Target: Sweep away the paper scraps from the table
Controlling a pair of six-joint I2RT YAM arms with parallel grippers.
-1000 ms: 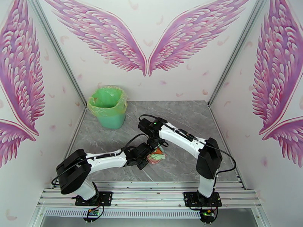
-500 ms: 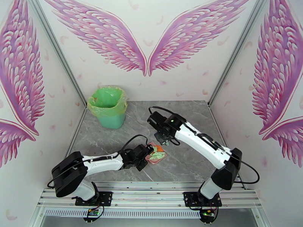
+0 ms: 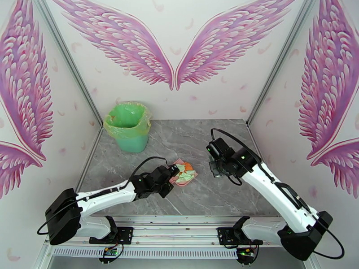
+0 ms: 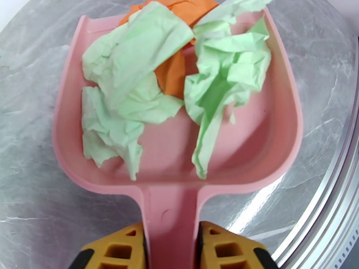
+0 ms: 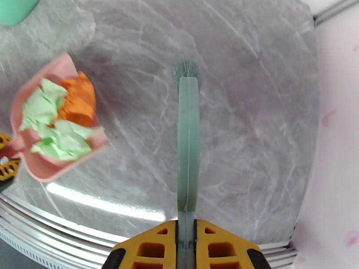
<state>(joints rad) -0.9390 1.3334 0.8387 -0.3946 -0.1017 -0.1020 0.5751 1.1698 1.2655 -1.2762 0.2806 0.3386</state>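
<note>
A pink dustpan (image 4: 273, 144) holds the paper scraps (image 4: 134, 86), crumpled pale green and orange bits piled inside it. My left gripper (image 4: 170, 242) is shut on the dustpan's handle, and the pan is over the grey table (image 4: 31, 108). From above, the dustpan (image 3: 178, 183) with the scraps (image 3: 185, 175) is near the table's middle front, with the left gripper (image 3: 167, 179) at its left. My right gripper (image 5: 186, 238) is shut on a pale green brush (image 5: 187, 140), bristles pointing at the table. The brush is well to the right of the dustpan (image 5: 42, 171).
A green bin (image 3: 129, 127) with a yellowish-green liner stands at the table's back left corner. A metal frame rail (image 3: 179, 219) runs along the near edge. Bare tabletop (image 3: 224, 193) lies between the dustpan and the right arm.
The right arm swung right with the brush, away from the dustpan. The left arm stretched out lower, carrying the loaded dustpan slightly farther from the near edge.
</note>
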